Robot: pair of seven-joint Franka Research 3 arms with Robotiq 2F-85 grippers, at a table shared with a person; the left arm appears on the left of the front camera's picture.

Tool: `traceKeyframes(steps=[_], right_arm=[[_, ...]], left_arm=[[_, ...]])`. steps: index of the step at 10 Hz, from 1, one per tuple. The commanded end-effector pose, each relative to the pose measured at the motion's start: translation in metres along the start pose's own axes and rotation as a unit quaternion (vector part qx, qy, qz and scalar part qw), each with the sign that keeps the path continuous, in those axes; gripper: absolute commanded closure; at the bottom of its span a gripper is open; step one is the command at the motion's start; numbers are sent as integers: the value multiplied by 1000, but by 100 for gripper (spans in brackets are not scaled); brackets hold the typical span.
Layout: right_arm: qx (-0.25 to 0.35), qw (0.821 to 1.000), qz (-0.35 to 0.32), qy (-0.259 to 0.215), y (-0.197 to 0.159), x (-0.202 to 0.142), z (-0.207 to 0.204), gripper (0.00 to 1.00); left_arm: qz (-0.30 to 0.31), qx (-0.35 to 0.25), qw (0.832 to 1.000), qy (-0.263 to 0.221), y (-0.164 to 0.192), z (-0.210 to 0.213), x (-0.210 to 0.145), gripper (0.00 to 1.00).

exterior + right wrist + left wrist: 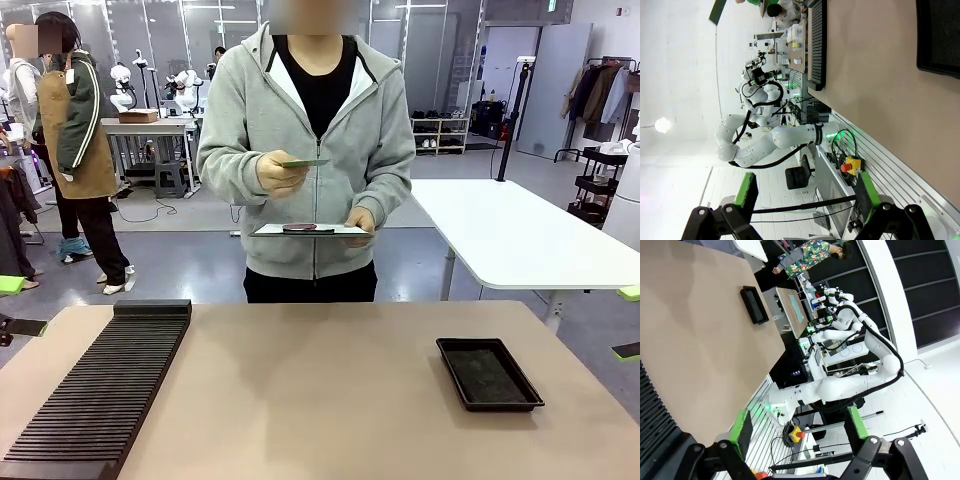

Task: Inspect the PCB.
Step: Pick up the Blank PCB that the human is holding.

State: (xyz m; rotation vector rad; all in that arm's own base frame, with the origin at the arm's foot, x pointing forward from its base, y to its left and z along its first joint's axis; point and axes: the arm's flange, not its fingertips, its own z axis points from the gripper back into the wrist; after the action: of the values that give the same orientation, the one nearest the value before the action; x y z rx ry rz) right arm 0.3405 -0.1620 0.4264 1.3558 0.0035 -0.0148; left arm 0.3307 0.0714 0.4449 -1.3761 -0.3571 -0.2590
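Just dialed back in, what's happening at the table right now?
The person across the table holds the PCB level at chest height in one hand and a flat panel in the other hand, apparently looking the board over. Neither arm is taking part: the left pincer and the right pincer are open and empty, off beside the table. On it, a black tray lies on the robot's right and a black slotted rack on its left.

Left fingers [744, 431] and right fingers [747, 192] spread wide, empty.
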Motion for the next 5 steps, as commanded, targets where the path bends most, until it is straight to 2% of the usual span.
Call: traceKeyframes(steps=[1,5], right_arm=[[-1,1000,-1,-2,2,1,1,0],[-1,1000,-1,-2,2,1,1,0]], left_arm=[[-4,1,1000,1,-3,0,-3,5],[-4,1,1000,1,-3,0,-3,5]])
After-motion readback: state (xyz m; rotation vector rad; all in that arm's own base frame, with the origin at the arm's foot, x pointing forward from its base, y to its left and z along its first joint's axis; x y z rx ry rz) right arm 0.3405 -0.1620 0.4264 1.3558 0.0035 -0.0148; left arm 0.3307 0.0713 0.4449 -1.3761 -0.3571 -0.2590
